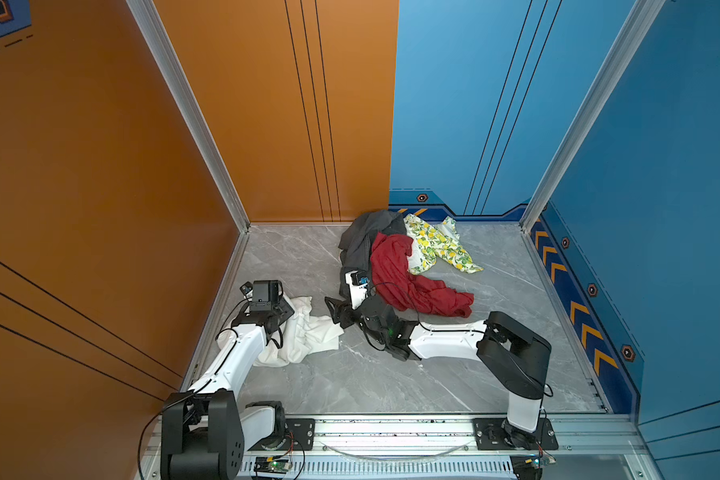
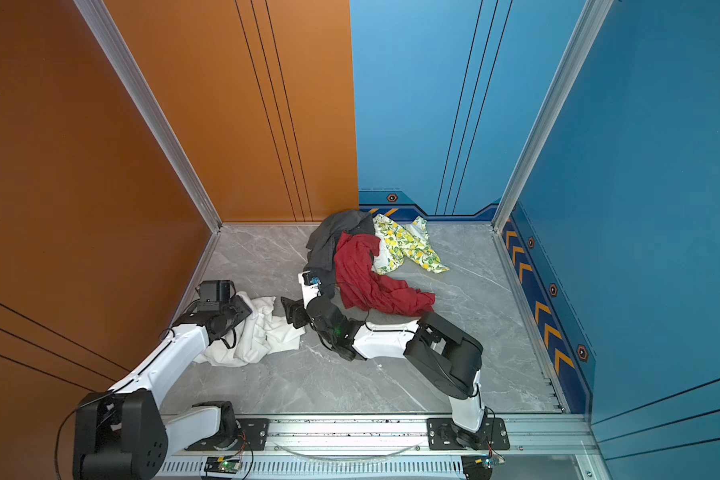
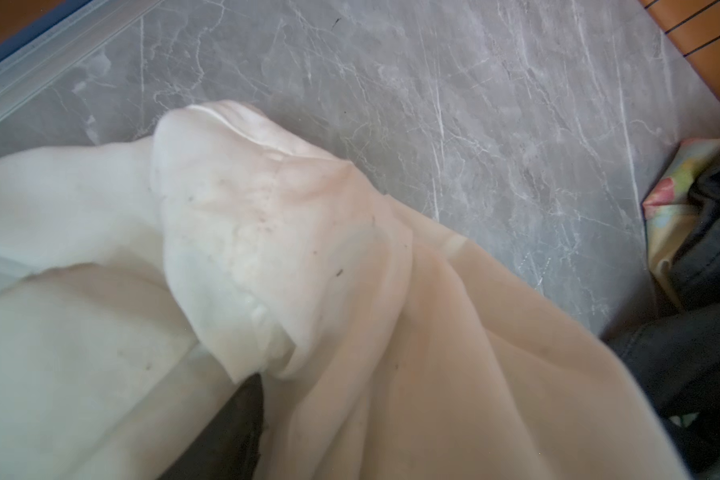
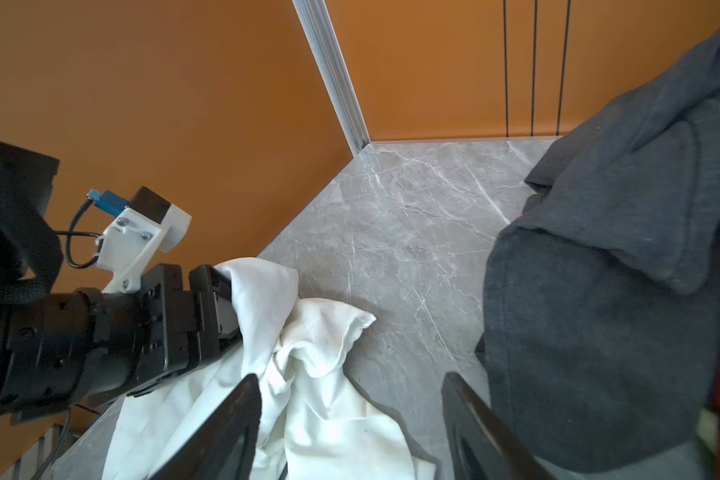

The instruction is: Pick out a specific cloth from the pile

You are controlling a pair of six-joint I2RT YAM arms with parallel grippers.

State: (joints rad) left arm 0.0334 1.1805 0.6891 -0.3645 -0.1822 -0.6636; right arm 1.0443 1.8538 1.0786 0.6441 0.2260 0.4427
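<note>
- Gaping wide with nothing between its fingers, the right pincer [image 4: 350,378] was well above the table [image 1: 391,374], with the cloth [image 1: 304,336] just ahead of its tips and a dark grey piece [image 1: 362,237] close beside one finger.
- The left pincer [image 1: 285,311] was buried in the cloth's folds; its jaws were parted.
- The cloth lay crumpled under the left pincer, apart from the pile [image 1: 391,257] behind the right pincer.
- The step looked like setting the cloth aside, so each pincer should rise straight up, clear of the folds, so that no hem snagged.
- Counted: two pincers, one plain white cloth, and three pile pieces: one dark grey, one red piece [image 1: 404,278] and one lemon-print piece [image 1: 433,245].
</note>
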